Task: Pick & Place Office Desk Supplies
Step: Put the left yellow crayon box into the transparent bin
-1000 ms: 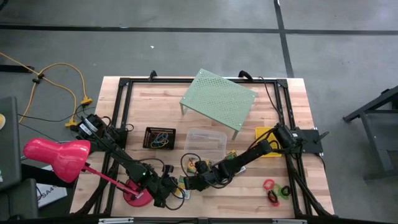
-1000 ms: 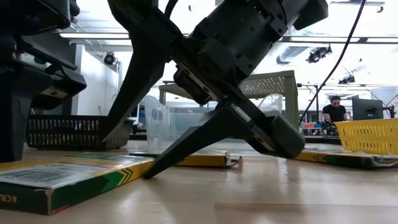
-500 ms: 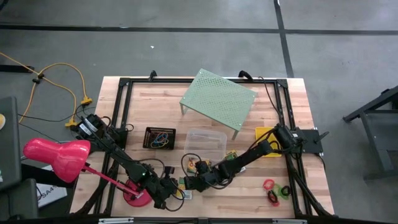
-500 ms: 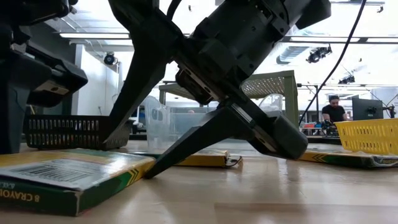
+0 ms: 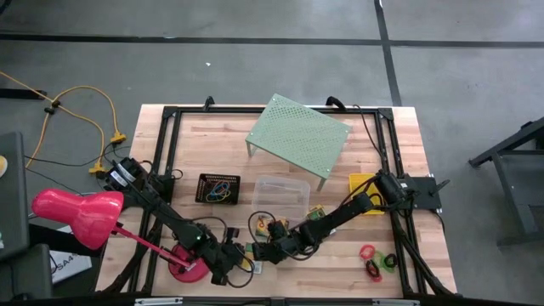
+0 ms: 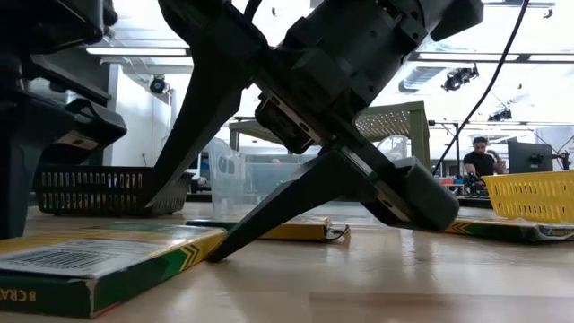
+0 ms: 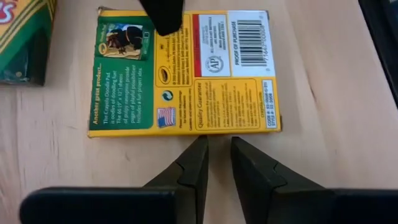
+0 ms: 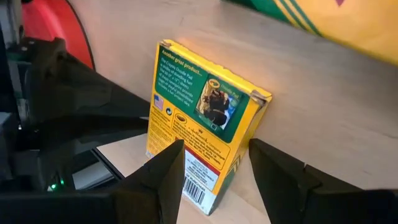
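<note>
Sitting at the table's left, the mesh tray (image 5: 218, 189) is already holding a tangle of coloured bands (image 5: 223, 191), so that part looks sorted; the clear tub (image 5: 280, 193) beside it is showing nothing inside from above, and the yellow basket (image 5: 362, 183) at the right is half hidden under the right arm, contents not readable. Lying loose on the near edge, one crayon box (image 7: 185, 73) is getting the attention of both arms: the left gripper (image 5: 239, 263) is hovering just short of its edge with its jaws nearly together and gripping nothing, while the right gripper (image 5: 258, 252) is coming down over the box's far end with its jaws part open, one over the box and one beside its edge, not yet clamped. Other boxes are lying flat near the middle (image 5: 315, 213), and the red, green and black rings (image 5: 375, 259) are waiting untouched at the near right. Judging by this, most of the sorting is remaining. Compared with a second ago, the box in the low view (image 6: 99, 260) is sitting turned slightly differently, and the right gripper is shifting a touch rightward and lower; the left gripper is moving slightly too.
</note>
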Controlling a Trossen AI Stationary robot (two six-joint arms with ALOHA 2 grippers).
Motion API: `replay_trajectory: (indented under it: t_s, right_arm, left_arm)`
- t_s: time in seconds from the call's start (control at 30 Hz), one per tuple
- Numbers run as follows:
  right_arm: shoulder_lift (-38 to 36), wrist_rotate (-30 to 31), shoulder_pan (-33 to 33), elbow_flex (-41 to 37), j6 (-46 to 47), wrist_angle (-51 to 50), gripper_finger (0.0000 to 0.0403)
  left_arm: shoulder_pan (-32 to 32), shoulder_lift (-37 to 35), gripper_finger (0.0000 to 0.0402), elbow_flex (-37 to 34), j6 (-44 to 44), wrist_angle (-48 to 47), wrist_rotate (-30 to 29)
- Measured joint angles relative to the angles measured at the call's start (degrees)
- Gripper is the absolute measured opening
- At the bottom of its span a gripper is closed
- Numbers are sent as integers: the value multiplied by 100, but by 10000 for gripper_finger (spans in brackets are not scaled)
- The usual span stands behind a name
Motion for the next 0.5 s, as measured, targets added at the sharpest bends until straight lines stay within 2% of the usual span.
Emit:
replay_trajectory:
  t_s: [0.17, 0.5]
  right_arm:
    - [0, -152, 27, 10, 121, -88, 174]
    - [11, 7, 83, -7, 72, 221, 174]
  left_arm:
    - [84, 145, 63, 5, -112, 2, 156]
    - [91, 172, 63, -8, -74, 119, 204]
